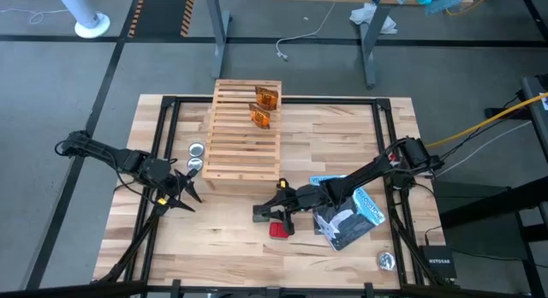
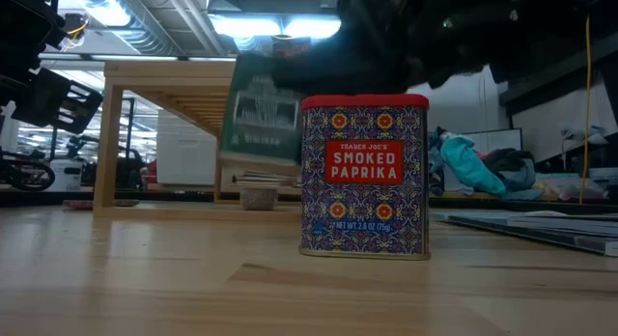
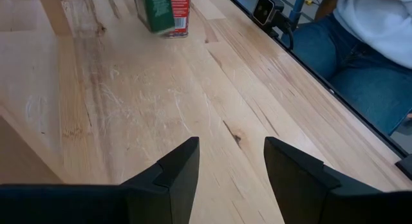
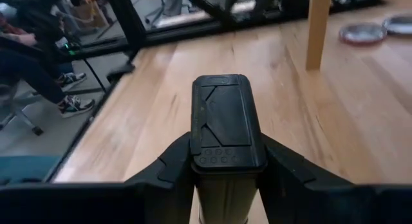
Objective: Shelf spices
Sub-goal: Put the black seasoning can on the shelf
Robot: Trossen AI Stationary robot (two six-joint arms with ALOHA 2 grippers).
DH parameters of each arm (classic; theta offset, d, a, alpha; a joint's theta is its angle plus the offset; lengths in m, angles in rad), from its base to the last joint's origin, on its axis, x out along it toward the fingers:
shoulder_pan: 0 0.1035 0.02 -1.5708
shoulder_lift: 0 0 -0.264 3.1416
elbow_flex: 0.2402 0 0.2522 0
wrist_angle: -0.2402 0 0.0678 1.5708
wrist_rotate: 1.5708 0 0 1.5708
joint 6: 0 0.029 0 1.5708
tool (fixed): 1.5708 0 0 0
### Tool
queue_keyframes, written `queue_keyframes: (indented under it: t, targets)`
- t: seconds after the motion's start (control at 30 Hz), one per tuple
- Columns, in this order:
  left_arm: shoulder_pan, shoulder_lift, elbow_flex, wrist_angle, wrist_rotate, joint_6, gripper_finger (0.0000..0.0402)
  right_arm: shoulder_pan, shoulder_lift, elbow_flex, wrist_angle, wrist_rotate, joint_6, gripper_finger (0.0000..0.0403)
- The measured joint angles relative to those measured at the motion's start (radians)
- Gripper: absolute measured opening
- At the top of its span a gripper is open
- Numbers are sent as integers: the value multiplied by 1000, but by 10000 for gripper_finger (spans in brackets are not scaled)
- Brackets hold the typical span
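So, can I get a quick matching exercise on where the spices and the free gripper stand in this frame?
Things:
1. red box
2. dark grey box
3. orange packets
4. left gripper

States:
A. clamped between the fingers of the right gripper
B. open and empty, above bare table
C. upright on the table, near the front edge, not held
D. on the far end of the shelf

Pairs: 1-C, 2-A, 3-D, 4-B

"Smoked Paprika" (Trader Joe's), red box [image 2: 365, 175]
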Motion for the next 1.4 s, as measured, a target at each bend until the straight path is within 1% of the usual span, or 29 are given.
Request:
queue_keyframes:
  t: [0.23, 0.6, 0.9, 1.07, 1.23, 1.4]
  targets:
    - [0, 0, 0, 0, 0, 0, 169, 0, -50, 1, -50, 0, -11, 135]
    - [0, 0, 0, 0, 0, 0, 169, 0, -138, 1, -68, 10, -33, 135]
    - [0, 0, 0, 0, 0, 0, 169, -1, -160, 1, -46, 39, -66, 135]
    - [0, 0, 0, 0, 0, 0, 169, -1, -197, 37, -62, 97, -169, 135]
    - [0, 0, 0, 0, 0, 0, 169, -13, -222, 106, -155, 193, -306, 135]
    - [0, 0, 0, 0, 0, 0, 169, -79, -222, 206, -271, 209, -370, 135]
